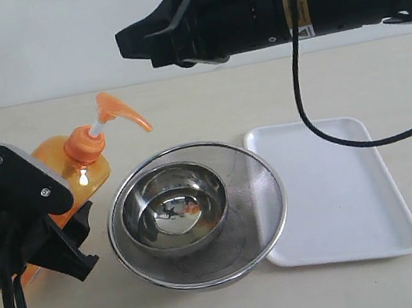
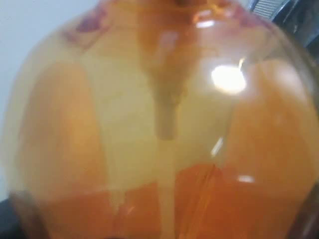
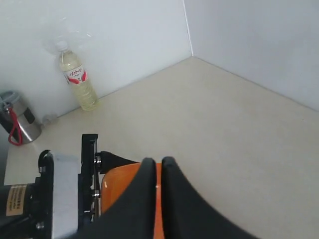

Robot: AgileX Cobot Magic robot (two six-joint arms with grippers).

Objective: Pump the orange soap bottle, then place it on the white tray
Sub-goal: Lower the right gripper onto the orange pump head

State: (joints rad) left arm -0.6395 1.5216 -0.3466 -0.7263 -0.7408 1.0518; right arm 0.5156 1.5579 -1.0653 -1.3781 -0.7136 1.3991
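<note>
Exterior view: the left gripper [image 1: 47, 220] clamps the orange soap bottle [image 1: 88, 167], tilted beside the steel bowls [image 1: 196, 211] and well apart from the white tray [image 1: 341, 202] — pressing its slanted pump could twist it loose. Left wrist view: only the bottle's orange body. Right wrist view alone shows the right gripper [image 3: 158, 172] pinched together, empty.

We are seeing the left gripper [image 1: 64, 225] clasping the orange soap bottle [image 1: 86, 170] at the near left of the table [image 1: 239, 306]. The bottle is leaning, its pump head [image 1: 116, 113] pointing right. Just beside it, a small steel bowl [image 1: 171, 207] is sitting inside a wider mesh bowl [image 1: 258, 216]. The white tray [image 1: 342, 210] is lying to the right, touching the mesh bowl's rim. The right gripper [image 1: 128, 44] is hanging above, jaws together, trailing a black cable [image 1: 301, 98].
</note>
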